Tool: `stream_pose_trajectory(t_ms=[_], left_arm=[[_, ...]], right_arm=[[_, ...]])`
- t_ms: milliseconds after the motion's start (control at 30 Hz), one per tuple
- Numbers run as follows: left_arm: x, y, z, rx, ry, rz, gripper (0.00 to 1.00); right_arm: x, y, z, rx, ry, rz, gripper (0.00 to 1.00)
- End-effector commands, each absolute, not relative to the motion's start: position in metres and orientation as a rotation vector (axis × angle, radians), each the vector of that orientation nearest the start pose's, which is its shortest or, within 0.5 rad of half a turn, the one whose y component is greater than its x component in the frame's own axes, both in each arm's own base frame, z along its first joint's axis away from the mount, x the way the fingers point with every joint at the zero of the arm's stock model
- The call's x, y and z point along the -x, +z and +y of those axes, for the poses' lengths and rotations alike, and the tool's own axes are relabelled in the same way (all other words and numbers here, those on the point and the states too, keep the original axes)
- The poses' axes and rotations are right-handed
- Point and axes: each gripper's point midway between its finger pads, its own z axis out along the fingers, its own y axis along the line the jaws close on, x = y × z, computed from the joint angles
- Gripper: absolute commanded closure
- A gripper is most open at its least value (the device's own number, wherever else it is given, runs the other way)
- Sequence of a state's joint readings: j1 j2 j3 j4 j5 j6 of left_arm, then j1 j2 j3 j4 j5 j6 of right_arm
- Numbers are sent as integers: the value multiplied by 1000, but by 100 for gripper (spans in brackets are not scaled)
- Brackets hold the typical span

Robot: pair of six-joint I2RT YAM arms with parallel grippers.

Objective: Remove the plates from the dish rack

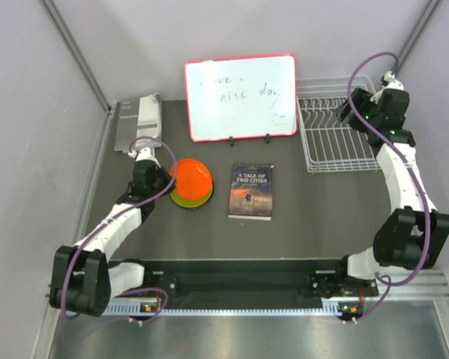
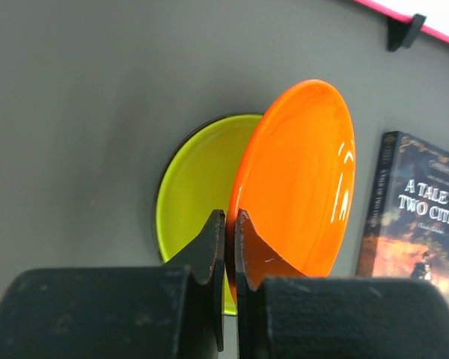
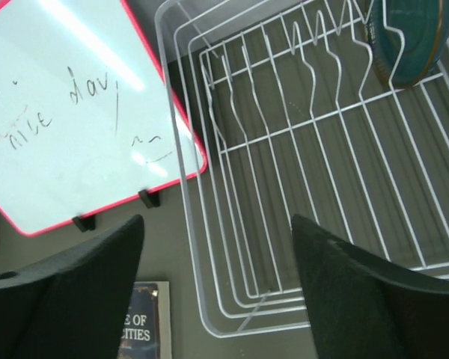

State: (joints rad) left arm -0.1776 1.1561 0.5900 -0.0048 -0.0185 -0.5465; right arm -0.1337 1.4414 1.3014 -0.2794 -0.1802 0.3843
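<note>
Landmark: the paperback book (image 1: 251, 191), "A Tale of Two Cities", flat on the dark counter (image 1: 307, 217).

Left tool (image 2: 228, 218): just left of the book. Fingers (image 2: 214, 250) nearly together, with a thin slit between them, pinching the near rim of the orange plate (image 2: 299, 179). The plate hangs from that grip, partly tilted, its glossy face turned up. No other contact is visible on it from the wrist view.

Lime green plate (image 2: 194, 194): flat on the counter, left of the book, directly under the orange plate. From overhead, only a lime crescent shows at the orange plate's near edge. Whether the two plates touch cannot be told.

Dish rack (image 1: 337, 131): white wire, beyond the book and to its right, against the back of the counter.

Right tool (image 3: 217, 221): above the rack. Fingers spread wide, nothing between them, only bare rack wire below.

Teal plate (image 3: 405, 36): standing upright among the tines at the rack end farthest from the book, partly cut off by the frame edge. A darker rim shows just beside it, too little to identify.

Whiteboard (image 1: 239, 97): red-framed, propped upright directly behind the book, with handwriting on it.

Grey booklet (image 1: 138, 123): far left of the book, level with the whiteboard.
</note>
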Motion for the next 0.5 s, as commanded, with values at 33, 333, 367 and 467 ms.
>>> stream_pose_trajectory(t_ms=[33, 333, 367, 467], left_arm=[[-333, 107, -69, 447, -359, 2101, 100], [-335, 89, -70, 446, -357, 2131, 89], [-335, 86, -70, 449, -355, 2139, 87], [-337, 83, -71, 444, -357, 2145, 78]], right_arm=[[-466, 302, -36, -388, 278, 1868, 16], [-494, 291, -65, -414, 127, 1889, 15], [-497, 294, -69, -409, 100, 1887, 15], [-508, 282, -82, -421, 28, 1919, 15]])
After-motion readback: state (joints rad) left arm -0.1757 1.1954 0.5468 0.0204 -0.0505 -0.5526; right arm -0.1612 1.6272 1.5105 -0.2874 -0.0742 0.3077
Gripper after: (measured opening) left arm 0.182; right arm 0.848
